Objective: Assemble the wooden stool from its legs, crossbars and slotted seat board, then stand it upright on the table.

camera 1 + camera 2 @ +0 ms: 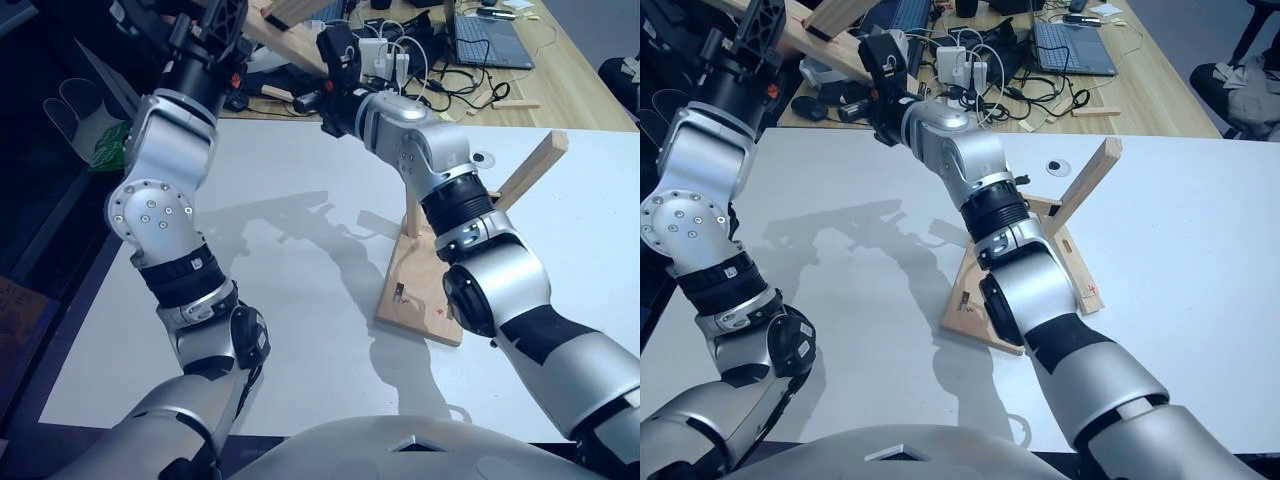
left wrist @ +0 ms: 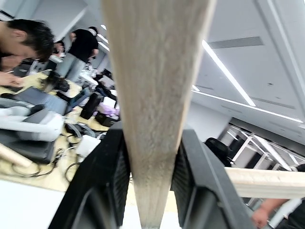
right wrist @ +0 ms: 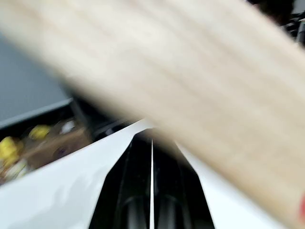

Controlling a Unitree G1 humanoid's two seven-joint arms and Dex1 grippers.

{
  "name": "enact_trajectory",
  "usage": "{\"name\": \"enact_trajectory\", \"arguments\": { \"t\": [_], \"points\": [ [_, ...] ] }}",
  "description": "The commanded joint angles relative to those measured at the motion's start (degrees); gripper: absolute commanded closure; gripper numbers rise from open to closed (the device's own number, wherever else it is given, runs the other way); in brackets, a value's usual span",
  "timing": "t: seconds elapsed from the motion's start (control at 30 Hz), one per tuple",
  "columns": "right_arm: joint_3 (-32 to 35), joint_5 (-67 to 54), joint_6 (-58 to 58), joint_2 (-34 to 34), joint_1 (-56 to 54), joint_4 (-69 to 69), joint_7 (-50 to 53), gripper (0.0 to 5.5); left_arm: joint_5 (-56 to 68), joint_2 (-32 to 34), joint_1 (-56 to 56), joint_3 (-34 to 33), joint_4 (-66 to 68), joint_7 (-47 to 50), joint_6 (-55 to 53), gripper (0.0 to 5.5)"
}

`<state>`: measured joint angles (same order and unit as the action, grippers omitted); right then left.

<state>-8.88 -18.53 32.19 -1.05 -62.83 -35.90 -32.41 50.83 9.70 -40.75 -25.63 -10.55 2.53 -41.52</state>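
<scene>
My left gripper [image 2: 152, 134] is clamped on a wooden leg [image 2: 157, 71] raised over the table's far edge. My right gripper [image 3: 151, 139], fingers pressed together, sits just beside that wood. The seat board [image 1: 425, 290] lies by my right elbow with a slanted leg [image 1: 530, 170] rising from it. The white table [image 1: 300, 200] spreads wide to its left, and a cable-strewn desk [image 1: 470, 85] lies beyond.

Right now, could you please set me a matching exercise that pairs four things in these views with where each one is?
Things:
1. seat board
2. slanted leg
3. wooden bar
4. laptop

Places:
A. clamped in the left gripper, held up high
B. lying flat on the white table
C. on the wooden desk behind the table
D. rising at a tilt from the seat board

Pairs: 1-B, 2-D, 3-A, 4-C.
</scene>
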Motion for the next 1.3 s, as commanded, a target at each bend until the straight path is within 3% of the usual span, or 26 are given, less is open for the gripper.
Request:
{"name": "enact_trajectory", "arguments": {
  "t": [0.03,0.13,0.27,0.33,0.43,0.6,0.67,0.73,0.83,0.93,0.97,1.03,1.1,1.2,1.3],
  "points": [
    [-10.9,0.3,11.7,22.0,20.5,29.4,-15.7,5.5,-4.3,-2.4,0.4,1.4,-1.7,4.0,5.4,4.48],
    [-8.6,-3.7,16.6,39.1,33.5,48.8,-24.3,5.5,-7.5,-2.7,1.3,0.8,-2.1,6.5,8.8,4.48],
    [-0.8,-5.6,17.4,54.3,45.3,61.4,-30.2,5.5,-9.2,-1.8,1.9,-0.8,-0.8,8.4,10.6,4.48],
    [2.2,-6.6,16.4,55.3,46.8,62.6,-30.3,5.5,-9.4,-1.7,2.2,-1.3,-0.7,8.6,11.3,4.48],
    [2.2,-6.3,10.3,51.5,46.8,63.1,-28.8,5.5,-9.3,-2.9,2.0,-0.6,0.0,9.0,11.9,4.48],
    [-3.4,13.1,-22.5,45.2,42.2,55.6,-19.3,5.5,-9.1,-4.6,3.5,0.2,-0.2,9.1,12.4,4.48],
    [1.0,-2.0,-11.5,49.2,42.9,69.1,-25.4,5.5,-9.3,-5.1,5.3,0.0,-0.2,9.1,12.9,4.48],
    [7.3,-19.0,1.6,49.7,44.3,74.8,-24.3,5.5,-9.4,-5.9,6.3,0.1,0.0,9.1,13.6,4.48],
    [14.9,-46.8,14.9,48.3,41.7,68.0,-11.0,5.5,-9.4,-6.9,7.1,0.6,0.0,9.0,14.1,4.48],
    [15.6,-77.0,21.5,57.4,46.8,60.3,-4.7,5.5,-9.5,-7.2,7.7,0.9,0.4,8.7,14.3,4.48],
    [16.2,-81.3,24.9,60.8,50.5,57.7,-6.2,5.5,-9.6,-7.2,7.9,0.9,0.6,8.6,14.4,4.48],
    [19.3,-77.6,32.8,65.8,59.1,54.9,-12.3,5.5,-9.8,-7.1,8.0,0.7,0.8,8.4,14.8,4.48],
    [22.9,-63.6,37.3,72.3,72.4,54.9,-22.3,5.5,-9.9,-7.3,8.4,0.6,0.8,8.4,15.4,4.48],
    [25.6,-38.1,26.0,82.6,95.9,56.9,-36.1,5.5,-10.0,-7.8,9.5,0.7,0.0,8.6,16.1,4.48],
    [30.2,-14.1,7.2,84.0,110.8,53.4,-41.4,5.5,-10.0,-8.0,9.9,0.7,-0.3,8.7,16.4,4.48]
  ]
}}
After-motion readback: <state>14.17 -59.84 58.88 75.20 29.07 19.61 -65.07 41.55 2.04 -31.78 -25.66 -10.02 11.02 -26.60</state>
